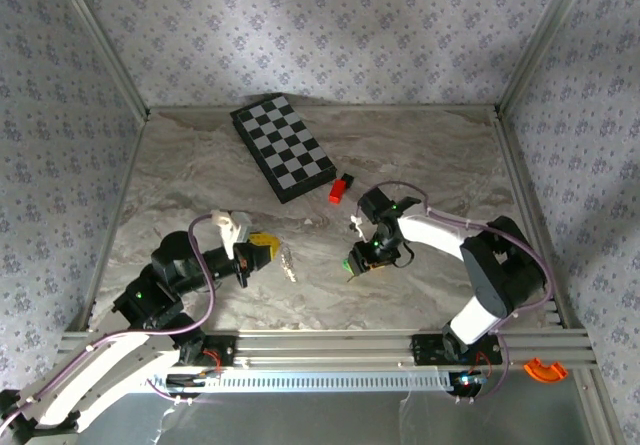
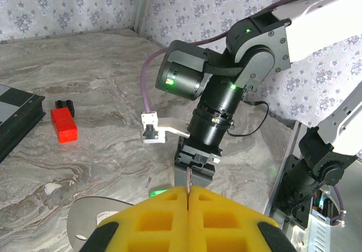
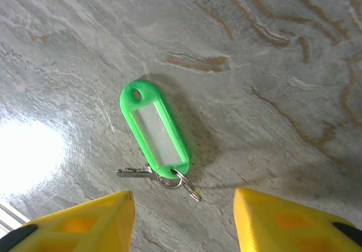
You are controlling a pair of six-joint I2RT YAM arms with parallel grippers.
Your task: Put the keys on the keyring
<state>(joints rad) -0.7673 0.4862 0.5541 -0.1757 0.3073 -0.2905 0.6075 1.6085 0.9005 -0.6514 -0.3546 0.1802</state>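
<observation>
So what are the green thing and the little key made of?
The green tag looks like glossy plastic: bright colour, a smooth rounded rim and a pale window in the middle. The key looks like bare metal, grey and glinting.

White-black arms [image 1: 432, 233], purple cables [image 2: 145, 85]

I'm running a robot-lab test cell, not a lived-in room. The left arm [image 1: 90, 375] and right arm [image 1: 440, 235] are bolted to an aluminium rail [image 1: 330, 345] at the near edge of a marble-patterned worktop [image 1: 200, 165]. Floral-papered panels [image 1: 300, 25] on metal posts [image 1: 100, 40] box it in. A checkerboard [image 1: 283, 147] lies at the back, and purple cable [image 2: 146, 85] runs along the arms.
</observation>
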